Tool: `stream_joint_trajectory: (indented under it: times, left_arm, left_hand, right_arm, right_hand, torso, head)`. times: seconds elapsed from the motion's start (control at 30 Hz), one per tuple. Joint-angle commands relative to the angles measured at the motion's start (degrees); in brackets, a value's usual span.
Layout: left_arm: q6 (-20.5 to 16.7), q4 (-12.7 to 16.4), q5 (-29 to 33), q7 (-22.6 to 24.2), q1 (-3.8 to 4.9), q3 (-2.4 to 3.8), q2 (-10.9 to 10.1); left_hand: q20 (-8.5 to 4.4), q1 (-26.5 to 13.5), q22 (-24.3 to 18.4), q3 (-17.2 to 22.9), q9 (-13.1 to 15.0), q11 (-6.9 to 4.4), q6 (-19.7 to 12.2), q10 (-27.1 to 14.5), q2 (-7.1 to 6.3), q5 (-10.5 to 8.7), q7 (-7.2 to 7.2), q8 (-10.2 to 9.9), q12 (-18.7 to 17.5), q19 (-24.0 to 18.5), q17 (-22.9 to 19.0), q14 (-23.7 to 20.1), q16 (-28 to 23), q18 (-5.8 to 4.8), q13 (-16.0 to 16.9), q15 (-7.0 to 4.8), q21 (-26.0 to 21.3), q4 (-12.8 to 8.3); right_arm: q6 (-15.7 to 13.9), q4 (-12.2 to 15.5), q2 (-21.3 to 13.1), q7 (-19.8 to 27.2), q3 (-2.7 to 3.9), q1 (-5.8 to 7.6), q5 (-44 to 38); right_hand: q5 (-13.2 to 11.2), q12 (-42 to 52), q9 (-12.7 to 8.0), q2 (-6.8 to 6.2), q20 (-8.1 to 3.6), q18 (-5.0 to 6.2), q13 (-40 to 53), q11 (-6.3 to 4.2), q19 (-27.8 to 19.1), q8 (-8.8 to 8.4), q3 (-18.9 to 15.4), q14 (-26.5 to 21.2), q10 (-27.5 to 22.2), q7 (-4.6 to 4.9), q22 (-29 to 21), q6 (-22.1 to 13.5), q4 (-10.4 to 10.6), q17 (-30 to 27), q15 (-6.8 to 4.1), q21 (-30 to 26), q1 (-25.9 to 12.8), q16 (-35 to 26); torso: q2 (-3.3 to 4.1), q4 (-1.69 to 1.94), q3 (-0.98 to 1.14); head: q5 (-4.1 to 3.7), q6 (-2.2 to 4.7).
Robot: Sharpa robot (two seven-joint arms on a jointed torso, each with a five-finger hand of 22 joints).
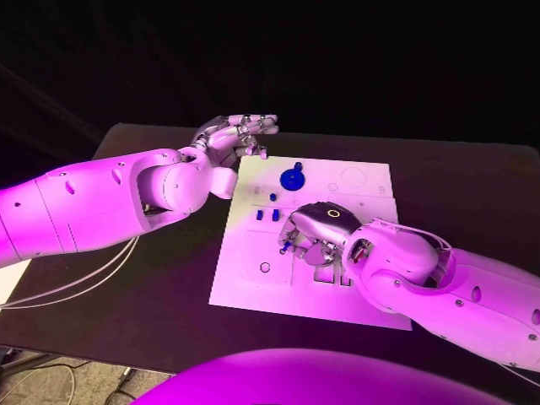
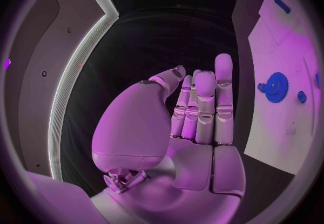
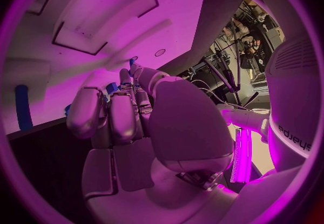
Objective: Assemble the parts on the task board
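Head view, progress: we see the white task board [image 1: 252, 253] with a blue gear [image 1: 294, 179] standing on it beyond the right hand, and 2 small blue pegs [image 1: 264, 215] just beside that hand; we judge the assembly is partly done, with more parts to seat.
Head view, right hand [image 1: 315, 232]: it hangs palm down over the middle of the board, fingers curled low; something small and blue shows under them, but we cannot tell whether it is held.
Head view, left hand [image 1: 234, 135]: off the board's far corner, holding nothing.
Left wrist view: our left hand [image 2: 196, 110] has its fingers straight, side by side, empty; the gear [image 2: 275, 86] lies well apart from its fingertips.
Right wrist view: the right hand [image 3: 128, 121] curls toward the board [image 3: 101, 13]; bits of blue show at its fingertips [image 3: 111, 88].
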Motion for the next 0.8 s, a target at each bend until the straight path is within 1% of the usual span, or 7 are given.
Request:
stream_joint_trajectory:
  times: [0.03, 0.2, 0.37, 0.7, 0.73, 0.8]
  left_arm:
    - [1.2, 0.0, -0.4, 0.0, 0.02, 0.04, 0.2]
    - [1.2, 0.0, -0.4, 0.0, 0.02, 0.04, 0.2]
    - [1.3, 0.0, -0.4, -0.1, 0.02, 0.04, 0.2]
    - [1.4, 0.1, -0.4, -0.2, 0.02, 0.04, 0.1]
    - [1.4, 0.1, -0.4, -0.2, 0.02, 0.04, 0.1]
    - [1.4, 0.1, -0.5, -0.3, 0.02, 0.04, 0.1]
  left_hand:
    - [0.06, 0.3, -0.1, -0.5, -0.1, -0.11, -0.4, -0.5, -0.08, 0.05, 0.16, 0.1, 0.2, 0.1, -0.1, -0.4, -0.4, 1.12, 0.0, 0.04, -0.3, 0.0]
    - [0.06, 0.3, -0.1, -0.5, -0.1, -0.11, -0.4, -0.5, -0.08, 0.05, 0.16, 0.1, 0.2, 0.1, -0.1, -0.4, -0.4, 1.12, 0.0, 0.04, -0.3, 0.0]
    - [0.06, 0.3, -0.1, -0.5, -0.1, -0.11, -0.4, -0.5, -0.08, 0.05, 0.16, 0.1, 0.2, 0.1, -0.1, -0.4, -0.4, 1.12, 0.0, 0.04, -0.3, 0.0]
    - [0.06, 0.3, -0.1, -0.5, -0.1, -0.11, -0.4, -0.5, -0.08, 0.05, 0.16, 0.1, 0.2, 0.1, -0.1, -0.4, -0.4, 1.12, 0.0, 0.04, -0.3, 0.0]
    - [0.06, 0.3, -0.1, -0.5, -0.1, -0.11, -0.4, -0.5, -0.08, 0.05, 0.16, 0.1, 0.2, 0.1, -0.1, -0.4, -0.4, 1.12, 0.0, 0.04, -0.3, 0.0]
    - [0.06, 0.3, -0.1, -0.5, -0.1, -0.11, -0.4, -0.5, -0.08, 0.05, 0.16, 0.1, 0.2, 0.1, -0.1, -0.4, -0.4, 1.12, 0.0, 0.04, -0.3, 0.0]
  right_arm:
    - [1.7, -0.1, 0.2, 0.6, -0.07, -0.16, -0.6]
    - [2.1, -0.3, 0.4, 0.5, -0.17, -0.22, -0.7]
    - [2.6, -0.7, 0.7, 0.2, -0.31, -0.26, -1.1]
    - [3.9, -1.1, 1.6, -1.4, -0.72, -0.30, -4.3]
    - [3.9, -1.2, 1.7, -1.4, -0.75, -0.30, -4.5]
    - [3.8, -1.2, 1.8, -1.5, -0.82, -0.30, -4.7]
  right_hand:
    - [0.2, 0.2, 0.0, 0.67, -0.07, -0.10, 0.0, -2.01, 0.3, -0.14, 0.2, 2.2, 2.3, 0.46, -0.1, 0.0, -0.1, 0.0, -0.02, 0.1, 0.1, 0.2]
    - [0.2, 0.2, 0.0, 0.66, -0.07, -0.10, 0.0, -2.00, 0.3, -0.15, 0.2, 2.2, 2.3, 0.47, -0.1, 0.0, -0.1, -0.1, -0.01, 0.1, 0.1, 0.2]
    - [0.2, 0.2, 0.0, 0.66, -0.07, -0.10, 0.0, -2.00, 0.3, -0.15, 0.2, 2.2, 2.3, 0.47, -0.1, 0.0, -0.1, -0.1, -0.01, 0.1, 0.1, 0.2]
    - [0.2, 0.2, 0.1, 0.38, 0.03, -0.08, -0.1, -1.87, 0.2, -0.31, 0.0, 2.1, 2.0, 0.61, -0.2, -0.2, -0.3, -0.3, 0.12, 0.1, -0.7, 0.1]
    - [0.3, 0.1, 0.0, 0.30, 0.06, -0.07, -0.2, -1.82, 0.2, -0.40, -0.1, 2.1, 1.8, 0.66, -0.3, -0.3, -0.3, -0.3, 0.17, 0.0, -0.9, 0.1]
    - [1.6, 0.0, -0.2, -0.17, 0.29, -0.05, -0.6, -1.44, 0.0, -1.04, -0.6, 2.0, 0.4, 1.07, -0.6, -1.5, -0.1, -0.5, 0.58, -0.1, -2.1, 0.0]
  torso:
    - [0.01, 0.02, -0.01]
    - [0.01, 0.02, -0.04]
    - [0.03, 0.02, -0.01]
    - [0.01, 0.02, -0.04]
    - [0.00, 0.03, -0.05]
    - [-0.02, 0.00, -0.06]
  head:
    - [0.12, -0.13]
    - [0.12, -0.22]
    - [0.18, -0.28]
    - [0.25, -0.38]
    - [0.25, -0.38]
    - [0.26, -0.38]
